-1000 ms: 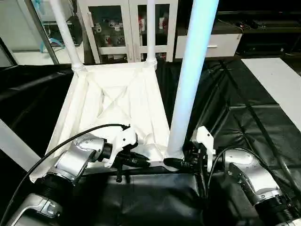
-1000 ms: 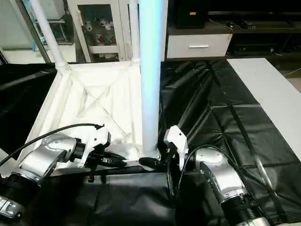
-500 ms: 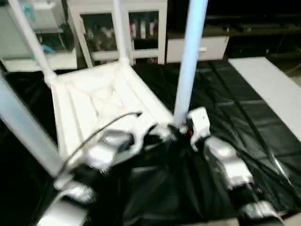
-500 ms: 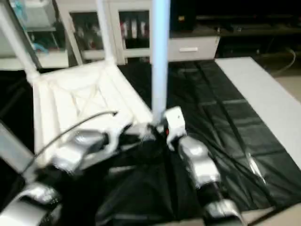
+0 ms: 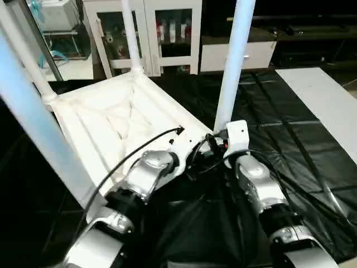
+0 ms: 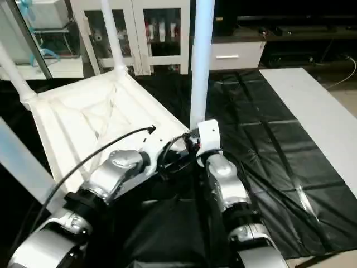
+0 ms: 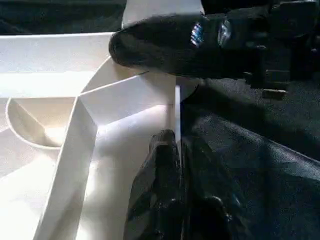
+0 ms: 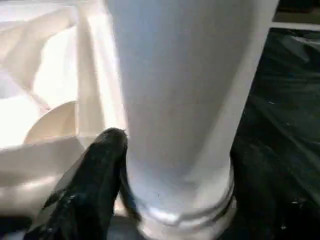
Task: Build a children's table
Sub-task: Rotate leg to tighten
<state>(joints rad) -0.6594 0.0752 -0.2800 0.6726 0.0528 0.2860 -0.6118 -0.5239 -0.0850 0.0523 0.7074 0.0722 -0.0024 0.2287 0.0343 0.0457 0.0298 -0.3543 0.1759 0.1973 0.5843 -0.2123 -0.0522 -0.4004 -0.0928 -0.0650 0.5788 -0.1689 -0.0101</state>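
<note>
Nearest, the left hand (image 7: 172,190) pinches the tabletop (image 5: 120,120) rim; the right hand (image 8: 165,190) holds the near-right leg (image 5: 233,61) at its socket. Underside up on the black table (image 5: 312,139), the tabletop runs toward eleven o'clock, legs vertical.

A black cover (image 5: 312,167) is lying wrinkled over the work table, catching the light in long creases. Beyond the cover's far edge, a white glass-door cabinet (image 5: 162,33) is standing with small items sitting on its shelves. Just beside the cabinet, a low white drawer unit (image 5: 262,53) is sitting. A pale flat panel (image 5: 326,103) is lying along the cover's edge, below the drawer unit.
</note>
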